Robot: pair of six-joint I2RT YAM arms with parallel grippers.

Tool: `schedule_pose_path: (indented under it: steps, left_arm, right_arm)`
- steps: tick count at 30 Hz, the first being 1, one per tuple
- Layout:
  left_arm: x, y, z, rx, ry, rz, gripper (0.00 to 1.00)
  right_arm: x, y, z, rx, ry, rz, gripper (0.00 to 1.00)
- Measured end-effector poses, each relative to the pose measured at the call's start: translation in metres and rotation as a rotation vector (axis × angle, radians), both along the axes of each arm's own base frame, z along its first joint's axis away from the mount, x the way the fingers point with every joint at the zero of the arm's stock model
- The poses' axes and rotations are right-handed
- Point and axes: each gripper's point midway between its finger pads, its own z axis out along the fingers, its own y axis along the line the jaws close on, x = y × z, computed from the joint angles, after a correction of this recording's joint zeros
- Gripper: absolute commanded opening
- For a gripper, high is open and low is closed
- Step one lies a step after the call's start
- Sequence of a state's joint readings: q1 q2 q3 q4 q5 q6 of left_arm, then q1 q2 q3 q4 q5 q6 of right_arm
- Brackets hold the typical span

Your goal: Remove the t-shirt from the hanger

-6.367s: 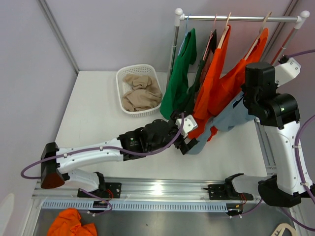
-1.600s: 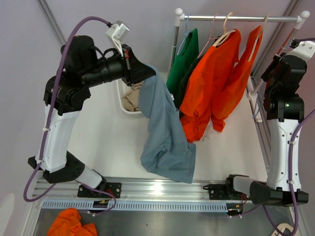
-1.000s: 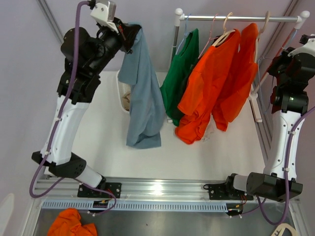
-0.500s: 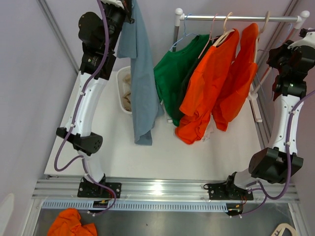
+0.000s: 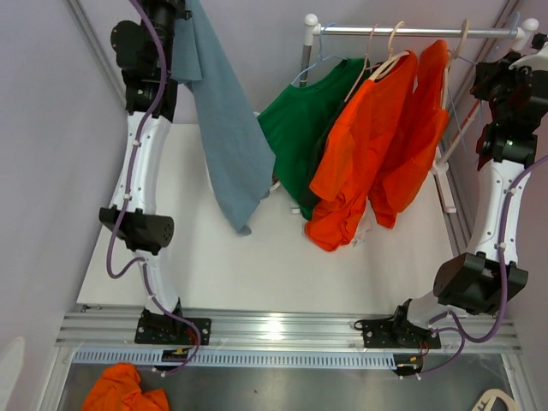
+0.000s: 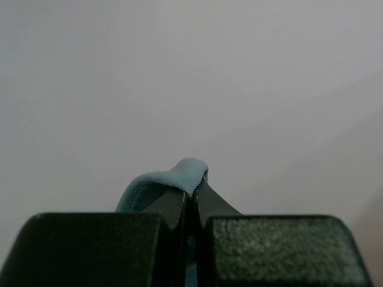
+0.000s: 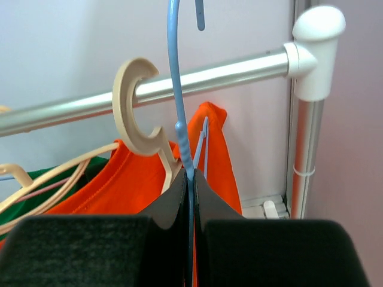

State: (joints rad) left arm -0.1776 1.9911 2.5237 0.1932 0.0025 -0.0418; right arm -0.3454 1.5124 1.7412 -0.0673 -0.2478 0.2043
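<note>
My left gripper [image 5: 183,7] is raised to the top left edge of the top view and is shut on the grey-blue t-shirt [image 5: 224,128]. The shirt hangs free from it down to just above the table. In the left wrist view a fold of the t-shirt [image 6: 182,173] pokes out above the closed left gripper [image 6: 192,194]. High at the right, my right gripper [image 7: 191,179] is shut on the neck of a thin blue hanger [image 7: 173,72] whose hook reaches above the rod [image 7: 227,72]. The t-shirt hangs well apart from that hanger.
The rack rod [image 5: 411,32] carries a green shirt [image 5: 300,128] and two orange shirts [image 5: 368,145] on cream hangers [image 7: 134,113]. The rack's end post [image 7: 308,119] stands right of my right gripper. An orange cloth [image 5: 128,390] lies below the table's front rail.
The left arm has stretched higher, lifting the t-shirt, whose bottom hem has risen. The right arm has shifted slightly upward with the hanger.
</note>
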Motion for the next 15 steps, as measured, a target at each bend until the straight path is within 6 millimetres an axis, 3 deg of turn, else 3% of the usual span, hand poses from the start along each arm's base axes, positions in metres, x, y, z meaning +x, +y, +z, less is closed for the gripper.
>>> schedule_pose_path:
  steps: [4,10,15]
  left_arm:
    - [0.05,-0.001,-0.05,-0.042,0.091,-0.028,0.01]
    - [0.125,-0.014,-0.156,-0.07,0.3,-0.061,0.01]
    - [0.148,-0.024,-0.218,-0.084,0.46,-0.101,0.01]
  right_arm:
    - [0.011,-0.003,0.007,-0.017,-0.022,0.007,0.0]
    - [0.038,-0.01,0.004,-0.034,-0.02,0.021,0.0]
    - [0.058,-0.016,-0.007,-0.027,0.004,0.031,0.0]
